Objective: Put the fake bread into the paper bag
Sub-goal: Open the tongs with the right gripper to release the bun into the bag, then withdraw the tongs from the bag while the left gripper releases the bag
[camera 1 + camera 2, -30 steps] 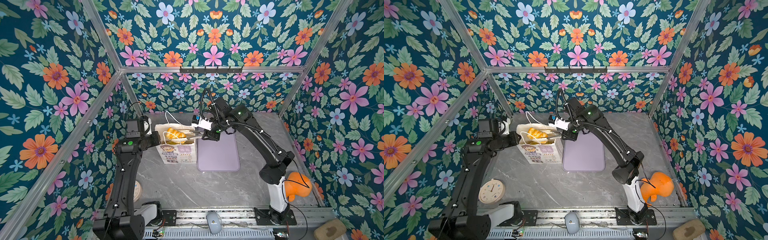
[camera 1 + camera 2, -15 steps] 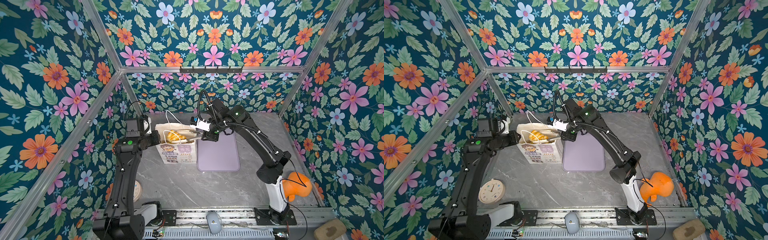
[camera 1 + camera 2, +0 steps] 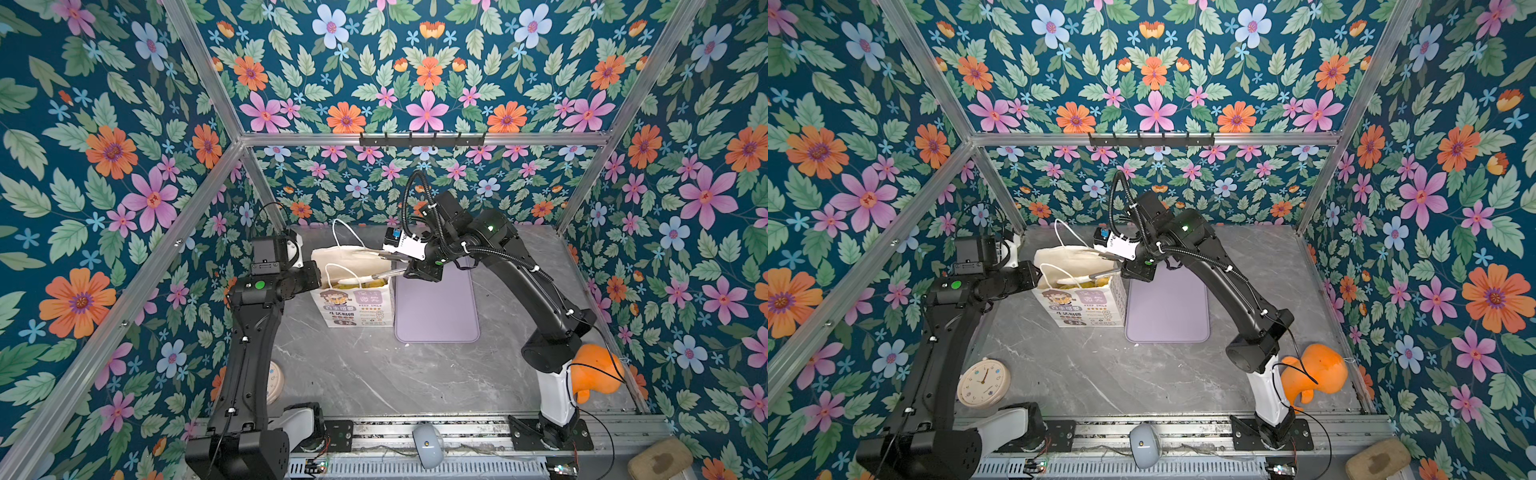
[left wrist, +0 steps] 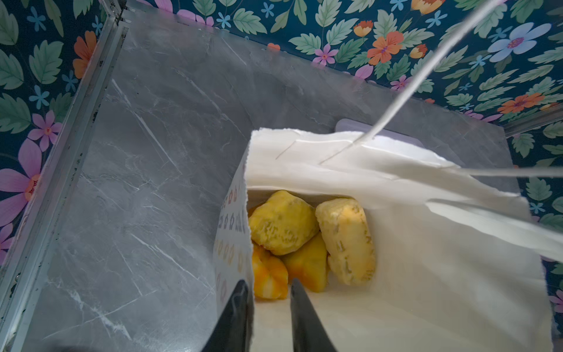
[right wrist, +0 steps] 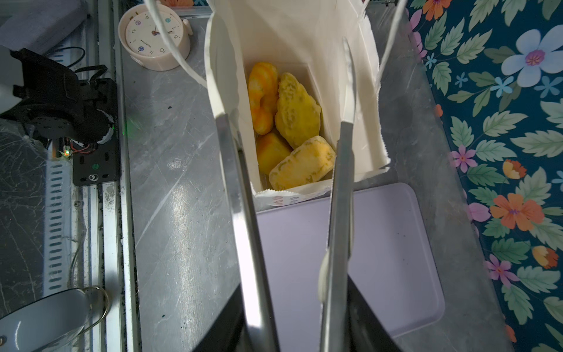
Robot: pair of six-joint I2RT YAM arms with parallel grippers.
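Note:
The white paper bag stands upright left of the middle, mouth open. Several golden pieces of fake bread lie at its bottom, and in both top views a little yellow shows over the rim. My left gripper straddles the bag's left wall, one black finger outside and one inside, with a gap between them. My right gripper reaches its long silver fingers into the bag mouth, open with nothing between them.
A flat lilac tray lies right of the bag, touching it. A round clock sits front left. An orange plush lump rests by the right arm's base. A grey-blue mouse-shaped object is at the front rail.
A piece of bread seen between the right fingers at the bag mouth has dropped inside, and those fingers have spread and risen a little. The left arm has not moved.

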